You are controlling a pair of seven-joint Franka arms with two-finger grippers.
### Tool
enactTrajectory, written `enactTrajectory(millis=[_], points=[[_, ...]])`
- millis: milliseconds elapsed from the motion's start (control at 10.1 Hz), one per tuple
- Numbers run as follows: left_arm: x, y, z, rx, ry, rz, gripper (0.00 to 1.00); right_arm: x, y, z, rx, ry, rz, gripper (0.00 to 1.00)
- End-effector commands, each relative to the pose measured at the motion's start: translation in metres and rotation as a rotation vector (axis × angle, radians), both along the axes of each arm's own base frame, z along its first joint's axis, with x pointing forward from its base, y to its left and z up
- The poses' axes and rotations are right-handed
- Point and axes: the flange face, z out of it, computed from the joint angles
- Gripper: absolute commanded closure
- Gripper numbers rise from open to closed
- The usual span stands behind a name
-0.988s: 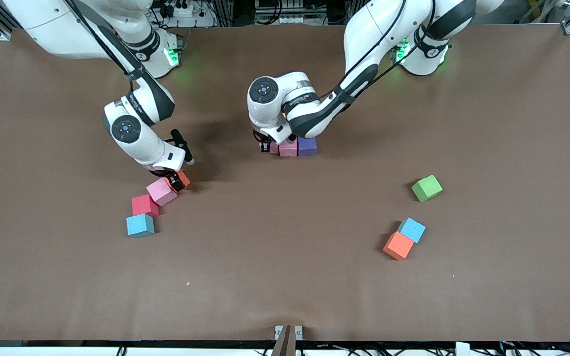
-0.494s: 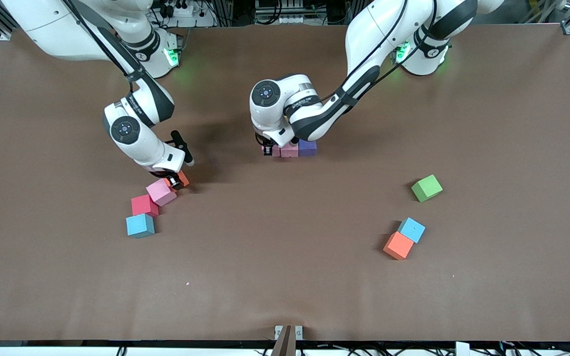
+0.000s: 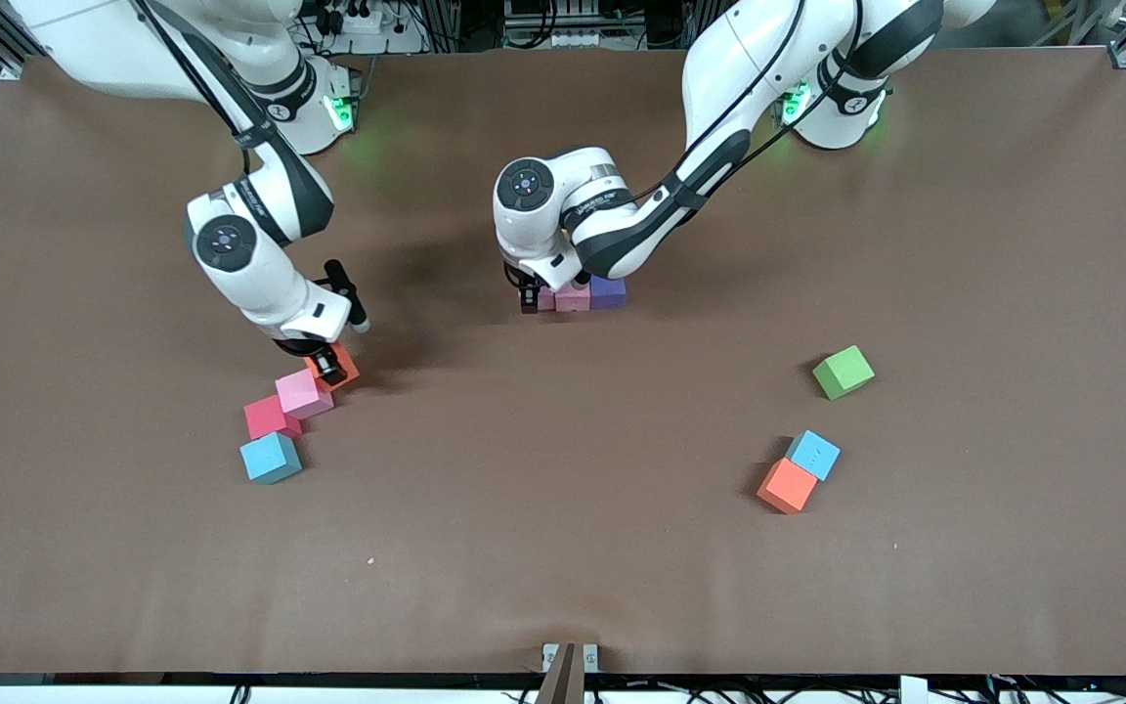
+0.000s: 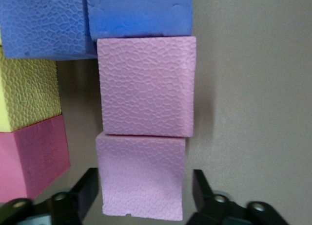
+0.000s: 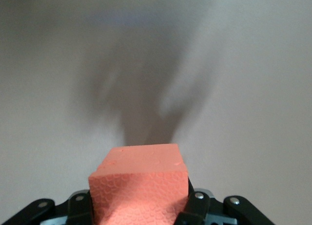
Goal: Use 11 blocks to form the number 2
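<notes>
Gripping orange cube in right pincer, left pincer spread around pink cube

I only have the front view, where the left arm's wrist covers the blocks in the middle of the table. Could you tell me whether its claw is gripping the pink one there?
Observer: No. The left wrist view shows the left claw open, with one finger on each side of the end pink block.
Operator: Thank you. Is that block lined up with its neighbours?
Observer: Roughly, yes. It sits against a second pink block, which meets a purple block, making one row.
Operator: And does the right claw have the orange block?
Observer: Yes. The right wrist view shows the right claw shut on the orange block.
</notes>
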Motion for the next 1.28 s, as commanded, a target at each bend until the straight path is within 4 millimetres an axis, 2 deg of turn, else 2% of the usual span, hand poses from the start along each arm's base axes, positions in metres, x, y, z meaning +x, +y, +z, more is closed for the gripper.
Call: enactTrajectory(millis=[0,99,296,494,593,791,889,988,1186], points=[[0.004,0.002,0.015,0.021,-0.042,0.066,0.0,-0.012,-0.002,0.021,0.01,0.07,-0.075,0.73],[0.006,0.004,0.025,0.035,-0.045,0.059,0.0,-0.021,0.011,0.031,0.032,0.121,-0.104,0.73],[0.005,0.004,0.046,0.04,-0.054,0.04,0.0,-0.024,0.013,0.046,0.078,0.152,-0.184,0.73],[0.007,0.003,0.081,0.011,-0.096,0.038,0.0,-0.019,0.016,0.049,0.119,0.143,-0.29,0.73],[0.017,0.009,0.098,-0.004,-0.119,0.018,0.0,-0.015,0.021,0.056,0.129,0.137,-0.369,0.73],[0.037,0.027,0.127,0.005,-0.151,-0.083,0.0,-0.005,0.036,0.074,0.158,0.117,-0.549,0.73],[0.056,0.046,0.138,0.02,-0.164,-0.149,0.0,-0.006,0.051,0.078,0.17,0.118,-0.67,0.73],[0.074,0.06,0.142,0.02,-0.171,-0.213,0.0,-0.008,0.069,0.084,0.179,0.115,-0.773,0.73],[0.114,0.101,0.151,0.031,-0.19,-0.347,0.0,-0.012,0.092,0.08,0.192,0.142,-0.996,0.73]])
